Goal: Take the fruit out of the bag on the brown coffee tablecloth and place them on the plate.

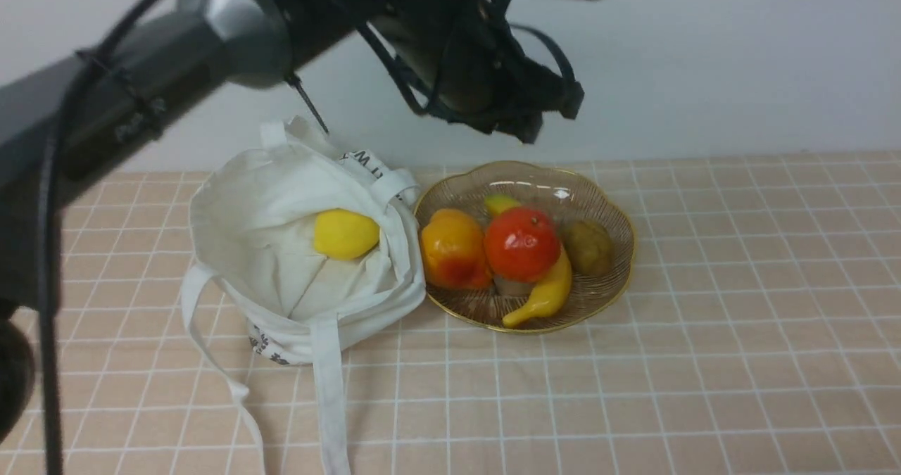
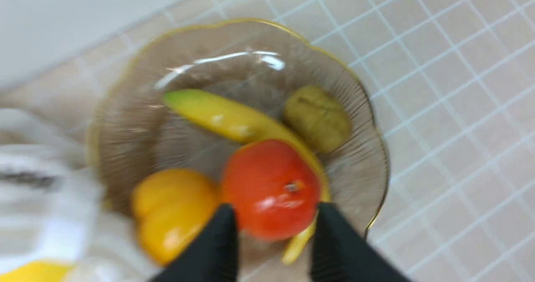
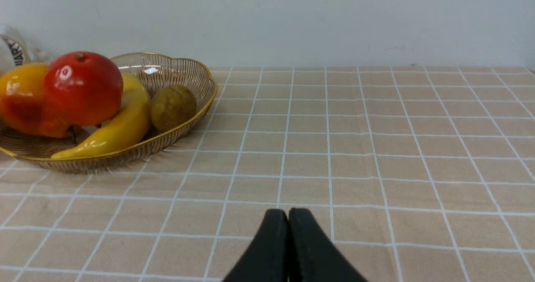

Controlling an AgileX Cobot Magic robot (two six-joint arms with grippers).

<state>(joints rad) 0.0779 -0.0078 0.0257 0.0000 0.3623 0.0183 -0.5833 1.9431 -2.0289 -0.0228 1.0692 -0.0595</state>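
Although most of the fruit is already on the plate (image 1: 628, 271), one piece remains in the bag; items are listed near to far.

Right gripper (image 3: 288, 216): jaws pressed together, pinching nothing; well apart from the plate.

Tablecloth (image 1: 450, 390): pale brown, gridded, beneath the plate.

Bag (image 1: 274, 299): white cloth, just left of the plate, mouth gaping. Soft and limp; likely to fold or drag if a rim or strap is caught.

Lemon (image 1: 346, 234): yellow, inside the bag, left of the plate; the fruit outstanding. Probably light, firm and slick-skinned; rounded ends may squirt from a shallow pinch. Best taken from above across its narrower middle, fingertips low on both flanks, clear of the cloth.

Banana (image 1: 545, 293): on the plate, under the red fruit.

Orange-yellow fruit (image 1: 456, 250): on the plate's left side.

Red fruit (image 1: 522, 244): mid-plate, propped on the banana; glossy, could roll if nudged.

Brown fruit (image 1: 588, 248): on the plate's right side.

Plate: ribbed glass, gold rim; presumably hard and breakable, so lower gently.

Left gripper (image 2: 276, 217): above the plate, jaws spread, nothing between them.
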